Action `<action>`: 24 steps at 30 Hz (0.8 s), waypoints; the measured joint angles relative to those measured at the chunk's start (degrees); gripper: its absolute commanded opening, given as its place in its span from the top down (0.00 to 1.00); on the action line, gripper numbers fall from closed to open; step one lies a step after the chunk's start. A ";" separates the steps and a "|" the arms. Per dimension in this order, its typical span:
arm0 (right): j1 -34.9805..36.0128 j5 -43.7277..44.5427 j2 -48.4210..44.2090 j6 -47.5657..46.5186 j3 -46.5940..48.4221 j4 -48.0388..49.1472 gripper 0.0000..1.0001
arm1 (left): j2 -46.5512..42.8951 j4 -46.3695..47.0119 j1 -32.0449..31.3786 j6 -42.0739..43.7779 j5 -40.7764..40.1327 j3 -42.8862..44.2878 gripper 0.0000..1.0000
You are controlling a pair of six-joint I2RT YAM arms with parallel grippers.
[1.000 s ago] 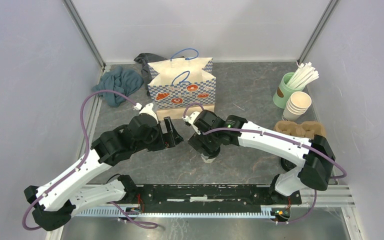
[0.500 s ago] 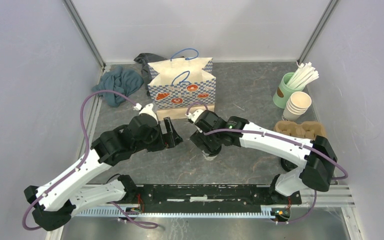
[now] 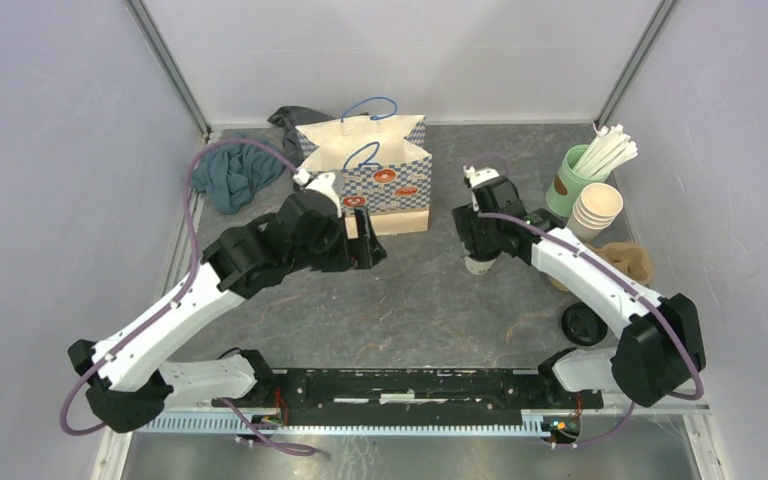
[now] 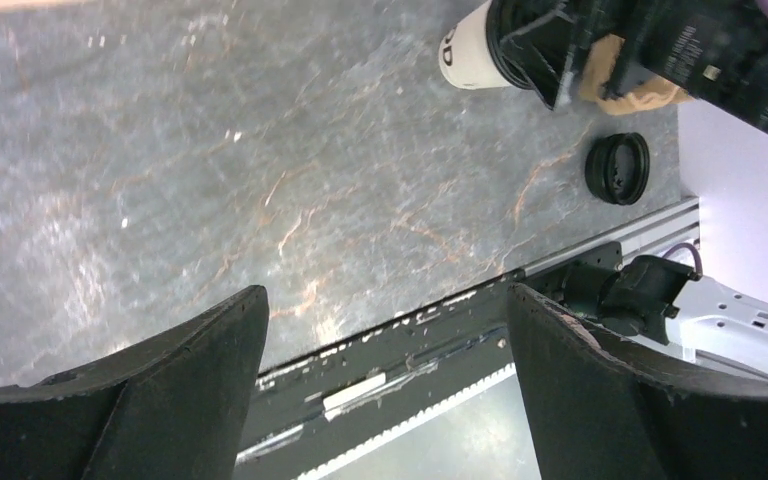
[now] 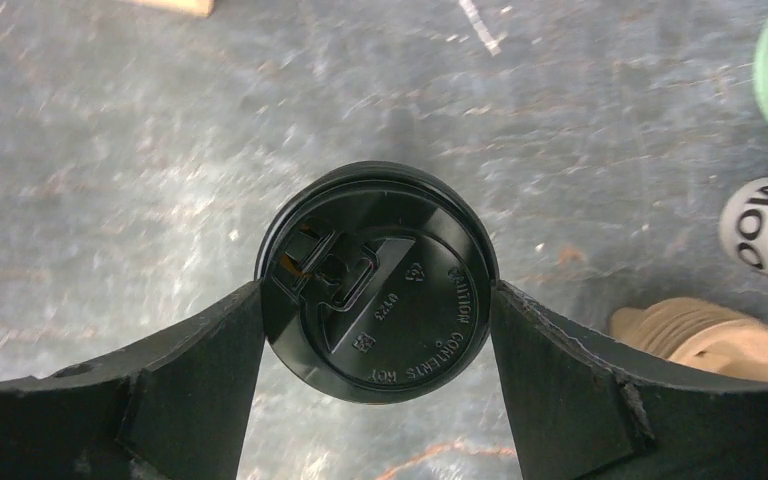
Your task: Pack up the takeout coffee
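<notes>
Nearest on the desk [image 3: 410, 310], to the right, lies one loose black lid [image 3: 585, 325]. Just beyond it sits one brown cardboard cup carrier [image 3: 622, 262]. Left of the carrier, about mid-depth, the right hand [image 5: 377, 300] grips the one takeout coffee [image 3: 477, 266], a finger pressed against each side of its black lid; whether the cup rests on the desk I cannot tell. Farther left, the left hand [image 4: 385, 300] is spread wide with nothing between its fingers. Toward the far right stand one stack of lidless cream cups [image 3: 597, 210] and, behind it, one mint-green cup of white straws [image 3: 572, 180]. At the far middle stands one patterned paper bag [image 3: 365, 175], open-topped, with two crumpled cloths beside it: one teal [image 3: 228, 178], one dark grey [image 3: 295, 120].
</notes>
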 measured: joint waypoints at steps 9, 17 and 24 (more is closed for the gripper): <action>-12.11 -1.55 9.51 -2.80 6.64 6.51 0.17 | 11.23 3.87 0.70 15.93 0.48 16.72 0.04; -14.25 -2.69 10.86 -3.19 7.23 8.57 0.02 | 16.65 7.19 3.52 28.50 2.47 23.17 0.05; -15.63 -5.62 10.86 -3.37 14.56 -0.28 0.02 | 19.63 7.45 7.04 32.98 6.34 23.71 0.04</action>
